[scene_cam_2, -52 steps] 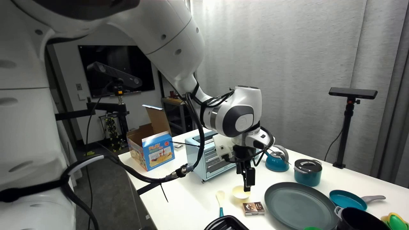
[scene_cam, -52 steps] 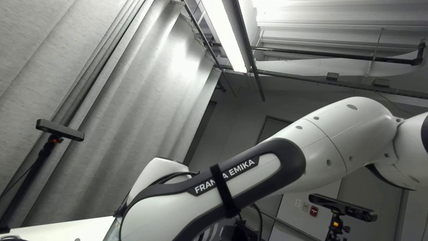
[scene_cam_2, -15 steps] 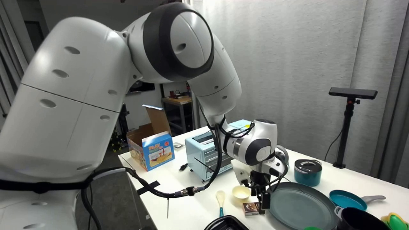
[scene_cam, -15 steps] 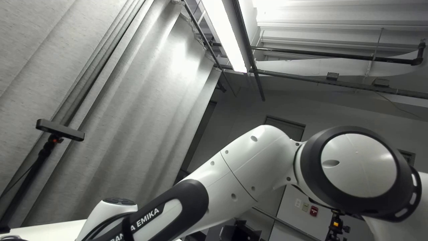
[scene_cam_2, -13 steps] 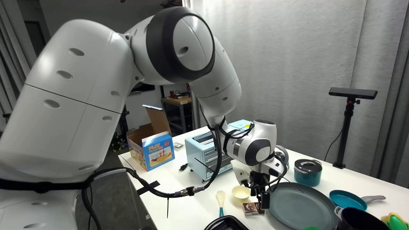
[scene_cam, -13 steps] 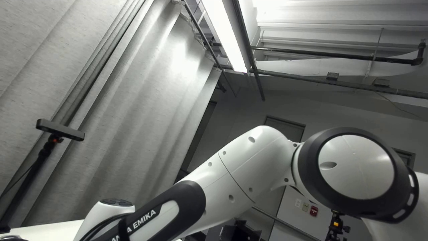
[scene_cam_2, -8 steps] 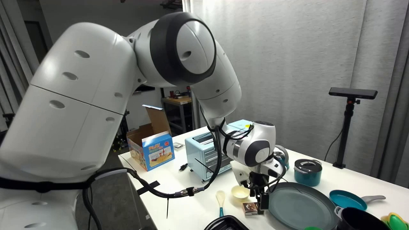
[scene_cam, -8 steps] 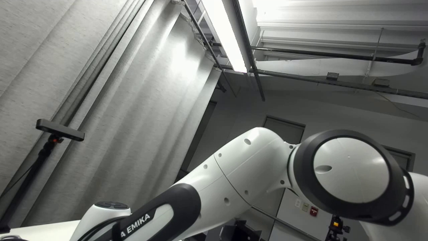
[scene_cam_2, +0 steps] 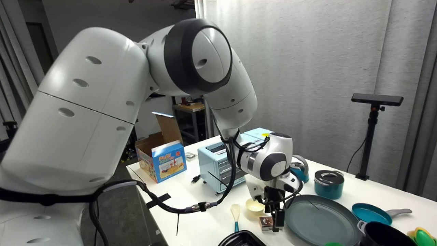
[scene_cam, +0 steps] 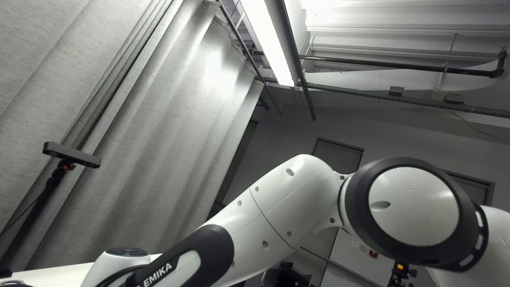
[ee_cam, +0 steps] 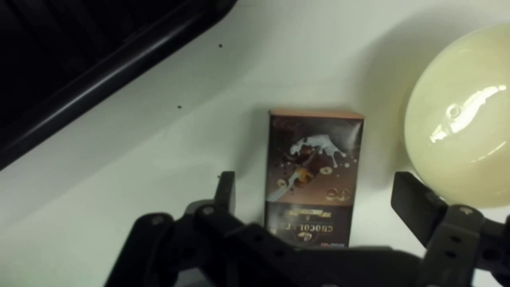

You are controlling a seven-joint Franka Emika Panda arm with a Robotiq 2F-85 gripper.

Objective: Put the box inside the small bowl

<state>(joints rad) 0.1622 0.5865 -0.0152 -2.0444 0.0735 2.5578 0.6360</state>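
The gripper point(ee_cam: 312, 193) straddles the box point(ee_cam: 312, 159), holding nothing

In the wrist view the fingers point(ee_cam: 228, 191) are spread wide, with a gap on either side of the box. It lies flat on the table point(ee_cam: 303, 87), printed face up, its length running from 12 to 6 o'clock, so the fingers stand at its 9 and 3, lined up to close across the narrow width; the likely reason is that this is the easier span to grip. The box sits roughly midway between them. Its 6 o'clock end is hidden behind the gripper's body. Whether the tips are low enough to catch its sides, I cannot tell.

The bowl point(ee_cam: 470, 107) is just beside the box at 2 o'clock, mouth up, so the carry should be short. That nearness has a cost: in this view the 3 o'clock finger overlaps the bowl's edge, touching or not I cannot say, and a careless move could nudge it. The tray point(ee_cam: 119, 71) lies at 10 o'clock, apart from the box.

In an exterior view a finger covers much of the box's 6 o'clock end, with the plate point(scene_cam_2: 324, 222) beyond. My reading: close next, then lift and shift slightly to the bowl.
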